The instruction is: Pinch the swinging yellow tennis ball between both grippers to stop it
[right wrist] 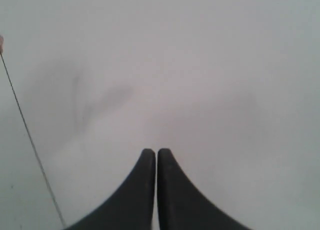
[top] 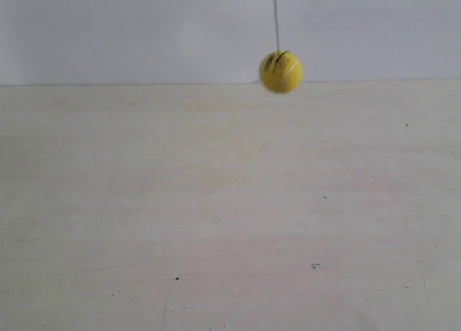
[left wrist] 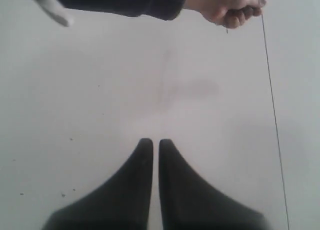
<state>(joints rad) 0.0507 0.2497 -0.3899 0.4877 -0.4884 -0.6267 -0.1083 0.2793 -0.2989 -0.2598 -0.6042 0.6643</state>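
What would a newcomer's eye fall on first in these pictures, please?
The yellow ball stands out, hanging on a thin string over the pale table, right of centre in the exterior view. In the left wrist view a person's hand pinches that string ahead of the left gripper. Both it and the right gripper have their jaws together, holding nothing.

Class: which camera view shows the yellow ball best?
The exterior view: the whole ball shows there, hanging on its string. Neither wrist view shows the ball, only the string; in the left wrist view a hand holds the string's end.
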